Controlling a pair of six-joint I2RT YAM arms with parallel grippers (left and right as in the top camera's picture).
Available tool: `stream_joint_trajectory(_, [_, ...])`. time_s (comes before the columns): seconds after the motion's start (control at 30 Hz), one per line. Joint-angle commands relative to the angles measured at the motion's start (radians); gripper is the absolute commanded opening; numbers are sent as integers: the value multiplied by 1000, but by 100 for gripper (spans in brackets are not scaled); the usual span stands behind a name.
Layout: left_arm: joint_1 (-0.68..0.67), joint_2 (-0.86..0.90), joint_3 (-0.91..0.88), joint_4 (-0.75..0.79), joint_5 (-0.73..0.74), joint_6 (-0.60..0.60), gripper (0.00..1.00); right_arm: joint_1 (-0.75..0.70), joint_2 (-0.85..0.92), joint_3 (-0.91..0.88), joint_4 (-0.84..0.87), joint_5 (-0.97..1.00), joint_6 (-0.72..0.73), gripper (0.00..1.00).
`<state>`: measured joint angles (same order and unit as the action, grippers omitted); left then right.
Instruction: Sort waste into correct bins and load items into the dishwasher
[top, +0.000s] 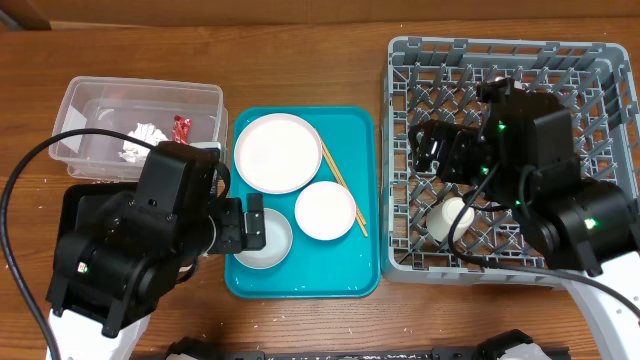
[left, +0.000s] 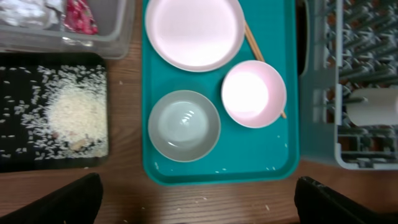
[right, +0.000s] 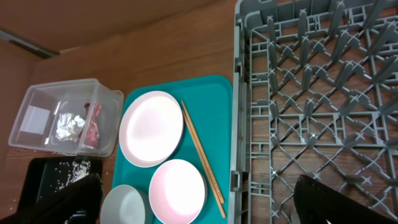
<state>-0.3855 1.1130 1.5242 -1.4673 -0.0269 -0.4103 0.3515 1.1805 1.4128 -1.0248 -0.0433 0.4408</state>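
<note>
My left pincer (left: 198, 186) hung spread wide over the greyish bowl (left: 184, 125) on the teal tray (left: 286, 155), placed, I judged, to straddle its rim. My right pincer (right: 196, 186), also parted and empty, hovered above the rack (right: 239, 93) holding 1 cup (top: 456, 214). Wrapper (left: 79, 15) and tissue (top: 143, 135) lay in the tub (top: 90, 95), rice (left: 71, 115) in the black tray (left: 12, 162).

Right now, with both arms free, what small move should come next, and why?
I'd probably lower the left pincer onto the rim of the grey bowl on the teal tray. The pincer is open above that bowl, the wrapper is in the tub, the rice in the black tray, and only a cup shows in the rack.
</note>
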Motion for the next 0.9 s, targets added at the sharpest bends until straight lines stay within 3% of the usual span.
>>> stream_joint_trajectory(0.0, [4,11,18,1,79,22,100,1,11,15,1,16,5,100])
stream_joint_trajectory(0.23, [4,41,14,1,76,23,100,1,27,15,1,16,5,100])
stream_joint_trajectory(0.33, [5,3,-10,57,-72,42,100,0,28,14,0,16,5,100])
stream_joint_trajectory(0.43, [25,-92,-121,306,-125,179,100,0,28,14,-1,16,5,100])
stream_joint_trajectory(0.5, [66,-172,-237,499,-42,332,100,0,28,14,-1,16,5,100])
stream_joint_trajectory(0.6, [145,-301,-443,744,104,467,100,0,28,14,-1,16,5,100])
stream_joint_trajectory(0.87, [210,-637,-884,1059,128,526,100,1,28,14,-1,16,5,100])
